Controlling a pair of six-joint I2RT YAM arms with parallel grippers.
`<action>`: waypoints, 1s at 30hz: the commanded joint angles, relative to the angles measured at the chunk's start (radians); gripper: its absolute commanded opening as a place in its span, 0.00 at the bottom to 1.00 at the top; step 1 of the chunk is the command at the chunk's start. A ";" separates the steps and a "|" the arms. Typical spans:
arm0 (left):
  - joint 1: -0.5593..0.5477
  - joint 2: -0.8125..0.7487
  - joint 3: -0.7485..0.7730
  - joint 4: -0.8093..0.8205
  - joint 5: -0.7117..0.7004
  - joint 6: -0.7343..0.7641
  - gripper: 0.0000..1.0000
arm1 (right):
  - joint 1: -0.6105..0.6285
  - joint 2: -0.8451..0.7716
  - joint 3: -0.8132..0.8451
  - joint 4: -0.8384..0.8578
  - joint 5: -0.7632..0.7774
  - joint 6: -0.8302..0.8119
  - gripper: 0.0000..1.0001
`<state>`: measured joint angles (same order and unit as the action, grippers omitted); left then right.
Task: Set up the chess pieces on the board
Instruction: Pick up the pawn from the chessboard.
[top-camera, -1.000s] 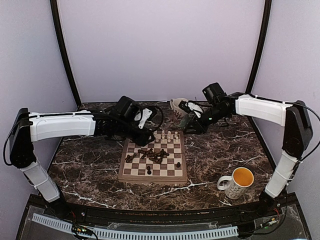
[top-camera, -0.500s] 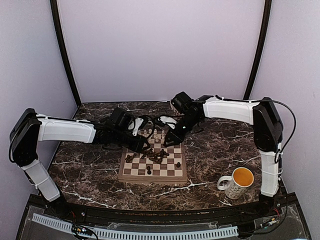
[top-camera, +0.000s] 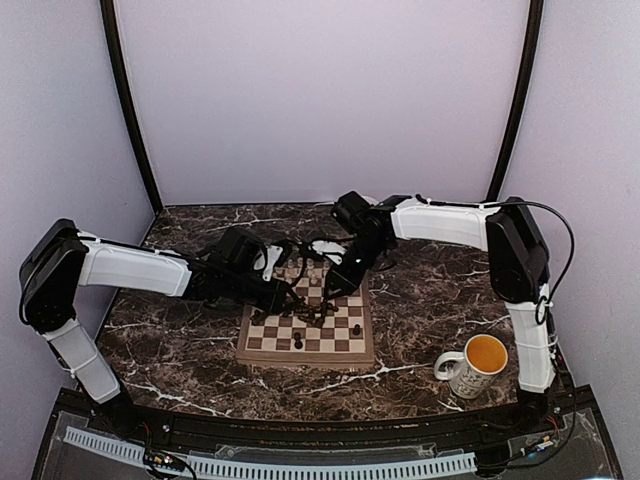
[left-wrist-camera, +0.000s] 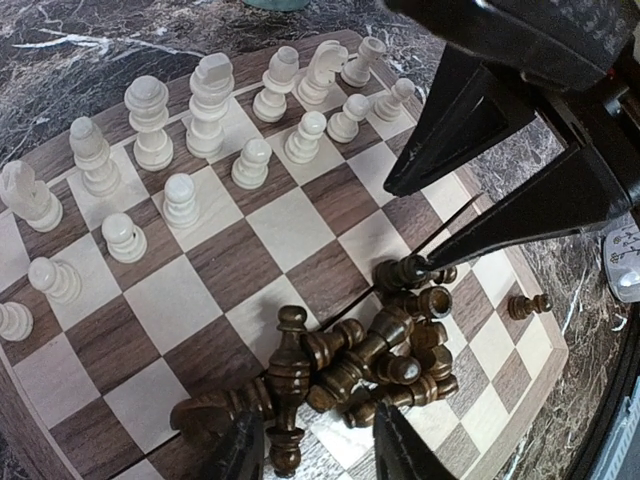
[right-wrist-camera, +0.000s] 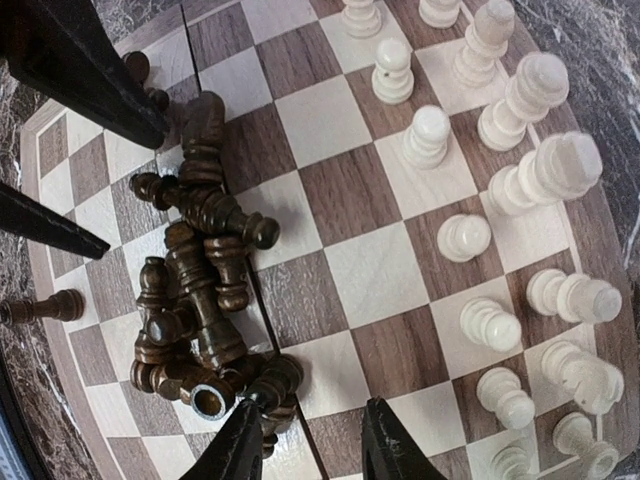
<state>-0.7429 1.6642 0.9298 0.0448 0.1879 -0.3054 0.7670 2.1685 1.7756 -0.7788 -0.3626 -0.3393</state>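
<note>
The checkered board (top-camera: 260, 345) lies mid-table. Cream-white pieces (left-wrist-camera: 210, 100) stand in two rows along its far side and also show in the right wrist view (right-wrist-camera: 430, 135). Several dark pieces (left-wrist-camera: 390, 350) lie in a heap mid-board, also seen from the right wrist (right-wrist-camera: 195, 300). My left gripper (left-wrist-camera: 315, 455) is open, low over the heap's left end. My right gripper (right-wrist-camera: 315, 445) is open at the heap's other end, one fingertip (right-wrist-camera: 240, 435) touching a dark piece (right-wrist-camera: 272, 375). Both grippers meet over the board in the top view, left (top-camera: 290, 295), right (top-camera: 335, 285).
A white mug (top-camera: 470, 368) with an orange inside stands on the marble at the front right. One dark pawn (left-wrist-camera: 525, 303) lies apart near the board's edge. Two dark pieces (top-camera: 297, 343) stand on the near rows. Purple walls close the back and sides.
My right arm swung left from behind the board and came down over the dark heap. My left gripper moved forward and lower onto the heap.
</note>
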 joint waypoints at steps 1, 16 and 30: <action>0.007 -0.024 -0.009 0.037 0.014 -0.015 0.39 | 0.009 -0.072 -0.073 0.033 0.011 0.011 0.37; 0.007 -0.021 -0.006 0.047 0.017 -0.026 0.39 | 0.023 -0.085 -0.195 0.128 0.002 0.005 0.38; 0.006 -0.009 -0.017 0.068 0.019 -0.032 0.39 | 0.034 -0.121 -0.263 0.157 0.122 -0.022 0.20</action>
<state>-0.7422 1.6642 0.9272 0.0818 0.1989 -0.3267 0.7937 2.0769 1.5410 -0.6189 -0.2844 -0.3470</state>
